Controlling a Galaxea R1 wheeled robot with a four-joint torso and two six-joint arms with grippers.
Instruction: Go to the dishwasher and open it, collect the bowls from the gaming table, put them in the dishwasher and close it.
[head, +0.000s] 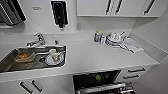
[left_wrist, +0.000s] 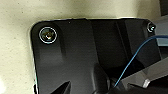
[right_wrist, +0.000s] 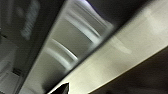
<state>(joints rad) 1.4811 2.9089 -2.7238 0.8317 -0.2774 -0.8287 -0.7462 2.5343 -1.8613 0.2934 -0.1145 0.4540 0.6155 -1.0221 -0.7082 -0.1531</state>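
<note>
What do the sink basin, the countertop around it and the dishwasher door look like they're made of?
The recessed grey sink basin looks like brushed stainless steel: dull metallic sheen with soft reflections. The smooth white countertop seems a matte solid surface or laminate; which one is unclear. The part-open dishwasher door with its bar handle looks like brushed steel, showing a silvery streaked shine below a dark interior.

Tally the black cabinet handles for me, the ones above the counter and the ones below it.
upper cabinet handles: 3
lower cabinet handles: 4
Total: 7
</note>
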